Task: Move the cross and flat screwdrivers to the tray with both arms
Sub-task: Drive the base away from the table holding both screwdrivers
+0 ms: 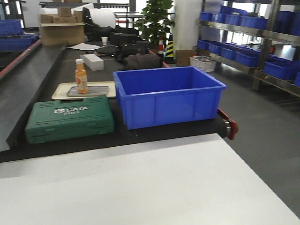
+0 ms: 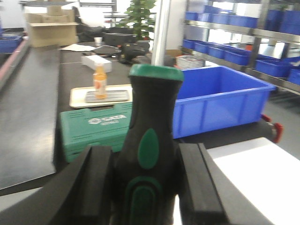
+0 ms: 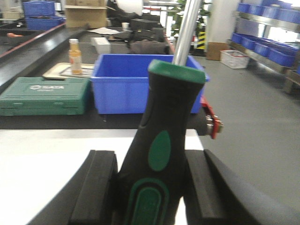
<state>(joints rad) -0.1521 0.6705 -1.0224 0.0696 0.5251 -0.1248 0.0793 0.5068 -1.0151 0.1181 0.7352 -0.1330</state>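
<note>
Here's the left pincer (image 2: 146, 187) clenched on a screwdriver (image 2: 151, 122), black-green handle between the pads (image 2: 96, 187), steel shaft pointing up. Now the right pincer (image 3: 151, 187) is grasping the second screwdriver (image 3: 161, 117) likewise, above the white table (image 3: 42, 154). Beyond sits a blue crate (image 1: 168, 96), green case (image 1: 70, 119) beside it.

Blue crate (image 1: 168, 96): open-topped, centre of the front view, on the dark counter (image 1: 28, 84).
Green case (image 1: 69, 119): closed, white SATA lettering on the lid, just left of the crate.
Cream tray (image 1: 60, 92): above the case in frame, beside the crate's far left corner.
Orange bottle (image 1: 81, 77): upright on the cream tray, white cap.
White box (image 1: 92, 61): above the bottle in frame.
Cardboard box (image 1: 62, 33): upper left.
Plant (image 1: 157, 18): top centre.
Shelving (image 1: 243, 44): upper right, holding blue bins.
White counter (image 1: 140, 187): fills the bottom.
</note>
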